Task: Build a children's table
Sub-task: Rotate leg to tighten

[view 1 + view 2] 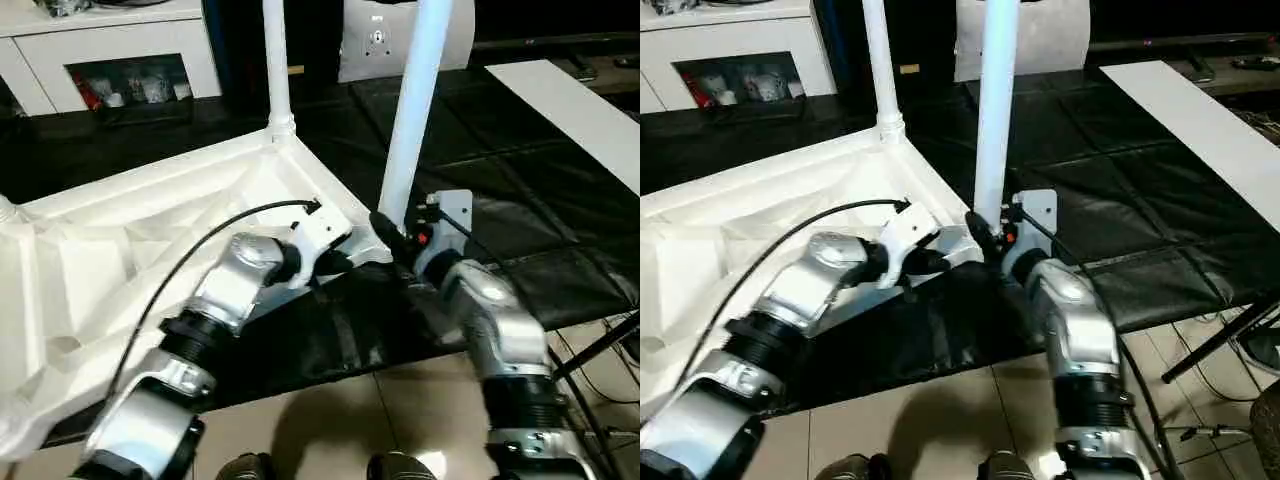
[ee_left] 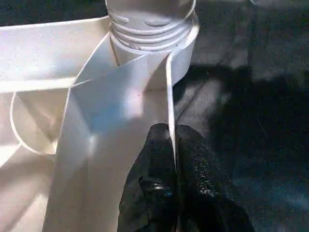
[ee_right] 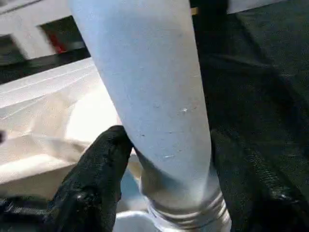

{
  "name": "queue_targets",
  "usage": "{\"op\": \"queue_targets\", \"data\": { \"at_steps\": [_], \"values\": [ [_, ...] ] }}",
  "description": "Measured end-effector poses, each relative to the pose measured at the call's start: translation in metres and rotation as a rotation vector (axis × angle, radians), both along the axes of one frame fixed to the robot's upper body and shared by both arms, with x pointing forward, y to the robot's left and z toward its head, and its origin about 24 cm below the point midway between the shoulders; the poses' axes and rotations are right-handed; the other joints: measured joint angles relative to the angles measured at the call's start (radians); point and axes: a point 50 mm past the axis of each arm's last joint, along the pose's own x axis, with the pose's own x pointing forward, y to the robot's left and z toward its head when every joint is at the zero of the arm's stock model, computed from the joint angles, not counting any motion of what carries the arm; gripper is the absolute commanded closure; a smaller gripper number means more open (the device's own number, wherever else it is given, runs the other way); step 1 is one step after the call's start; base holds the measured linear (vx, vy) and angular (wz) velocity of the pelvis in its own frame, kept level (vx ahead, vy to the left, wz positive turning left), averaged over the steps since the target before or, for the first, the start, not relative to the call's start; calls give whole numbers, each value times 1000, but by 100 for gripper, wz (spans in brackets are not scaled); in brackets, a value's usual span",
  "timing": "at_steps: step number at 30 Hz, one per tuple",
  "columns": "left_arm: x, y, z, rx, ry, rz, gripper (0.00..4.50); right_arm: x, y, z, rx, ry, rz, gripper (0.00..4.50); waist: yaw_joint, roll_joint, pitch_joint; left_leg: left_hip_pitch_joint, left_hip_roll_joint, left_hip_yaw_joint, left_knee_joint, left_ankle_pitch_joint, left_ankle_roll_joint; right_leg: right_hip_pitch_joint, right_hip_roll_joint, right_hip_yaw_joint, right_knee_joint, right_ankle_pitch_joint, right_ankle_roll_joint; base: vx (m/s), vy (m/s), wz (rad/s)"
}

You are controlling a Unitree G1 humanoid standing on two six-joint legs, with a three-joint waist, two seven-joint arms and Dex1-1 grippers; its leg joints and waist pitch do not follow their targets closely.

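Black padded work surface point(image 1: 560, 200), upturned table top point(image 1: 150, 240) on it, two legs up.
Near-corner leg point(image 1: 410, 120) stands in its socket; far leg point(image 1: 277, 70) sits at the next corner behind it. Left gripper point(image 2: 173, 145) is pinched shut on the top's thin rim beside that leg; right gripper point(image 3: 164, 159) brackets the leg base, fingers apart. Plastic looks light, stiff, slick: hold legs low near the socket.
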Motion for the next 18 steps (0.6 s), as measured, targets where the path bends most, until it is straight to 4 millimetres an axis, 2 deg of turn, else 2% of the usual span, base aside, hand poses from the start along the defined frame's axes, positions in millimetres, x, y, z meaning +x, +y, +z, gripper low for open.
{"op": "queue_targets", "data": {
  "at_steps": [2,4,9,12,16,17,18],
  "values": [
    [-1,5,0,4,0,-17,450,-3,-2,0,7,0,51,126,2,0,0,0,0,0,-1,0,0,0,0,-1,0,0,0,0,0,0],
    [-2,13,0,13,-10,-58,450,-6,-10,0,-21,-10,120,101,5,0,0,-1,0,0,-1,0,0,0,0,-1,-1,0,0,0,0,0],
    [-12,40,0,38,15,-211,450,-19,-35,8,-164,-42,404,59,26,0,0,0,0,0,-1,0,0,0,0,-1,-1,0,0,0,0,0],
    [-18,50,1,62,30,-321,450,-24,-37,11,-214,-72,544,59,38,0,0,-1,0,0,0,0,0,1,0,-1,-1,0,0,0,0,0],
    [-23,54,1,85,45,-420,450,-31,-37,14,-255,-107,697,59,51,0,0,0,0,0,2,0,0,3,0,0,-1,0,0,0,0,0],
    [-24,55,1,87,48,-433,450,-31,-36,14,-257,-109,717,85,53,0,0,0,0,0,2,0,0,3,0,0,-1,0,0,0,0,0],
    [-25,56,2,93,51,-453,450,-32,-35,13,-257,-107,749,85,53,0,0,0,0,0,2,0,0,4,0,0,-1,0,0,0,0,0]
  ]
}}
